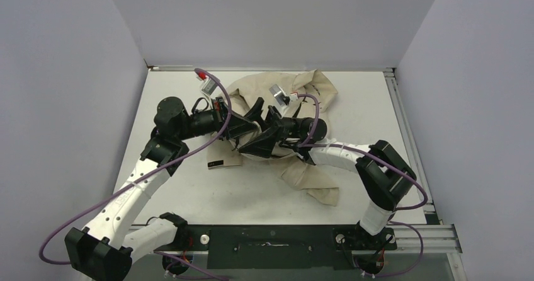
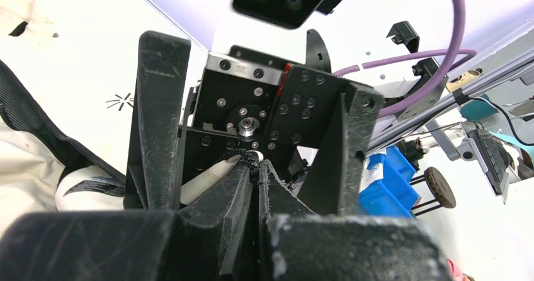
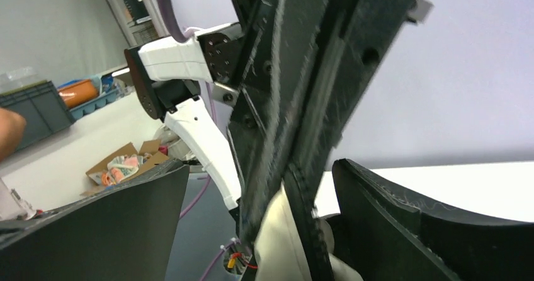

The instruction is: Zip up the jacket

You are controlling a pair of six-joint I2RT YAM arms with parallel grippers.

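The beige jacket (image 1: 302, 89) lies crumpled in the middle of the table, one part trailing toward the front (image 1: 315, 183). My left gripper (image 1: 247, 128) is shut on the jacket's zipper edge. In the left wrist view its closed tips (image 2: 258, 167) pinch black zipper teeth (image 2: 249, 155) and a fold of cream fabric (image 2: 201, 180). My right gripper (image 1: 261, 143) meets it head-on and is wide open, its fingers (image 2: 157, 117) straddling the left one. In the right wrist view (image 3: 261, 167) the zipper strip (image 3: 308, 230) and cream fabric (image 3: 277, 237) hang between its spread fingers (image 3: 415, 218).
A small dark label (image 1: 216, 164) lies at the jacket's left edge. A metal rail (image 1: 403, 123) runs along the table's right side, and white walls enclose it. Purple cables (image 1: 189, 155) loop over both arms. Blue bins (image 2: 384, 180) stand off the table.
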